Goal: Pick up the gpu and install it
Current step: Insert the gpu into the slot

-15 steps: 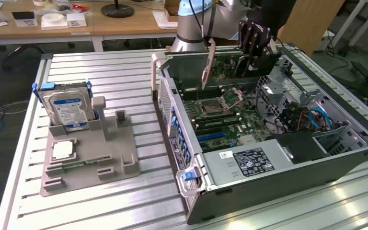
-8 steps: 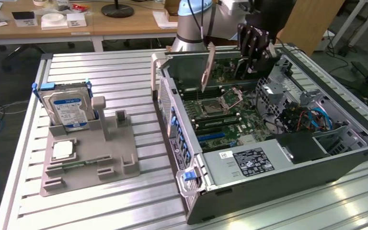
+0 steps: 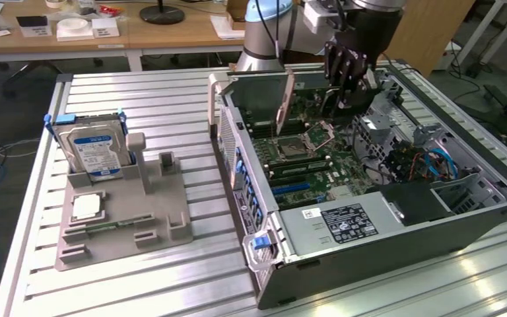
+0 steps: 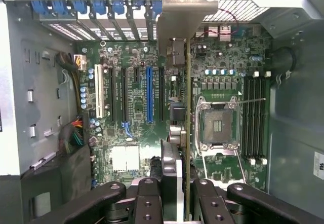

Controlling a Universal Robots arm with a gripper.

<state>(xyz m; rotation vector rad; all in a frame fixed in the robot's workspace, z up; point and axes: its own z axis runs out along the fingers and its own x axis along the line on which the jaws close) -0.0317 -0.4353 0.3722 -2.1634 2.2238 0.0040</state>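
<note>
My gripper is inside the open computer case, shut on the gpu. The card stands on edge above the motherboard, its silver bracket toward the case's rear wall. In the wrist view the gpu appears edge-on as a thin vertical strip, and its bracket meets the row of rear slot covers. My gripper clamps the card's near end between black fingers. The card hangs between the blue expansion slot and the CPU socket. I cannot tell whether it touches a slot.
On the exterior view's left, a grey fixture holds a silver hard drive with a blue-white label. Inside the case are memory slots, cables and a power supply. Wooden desks stand behind the metal table.
</note>
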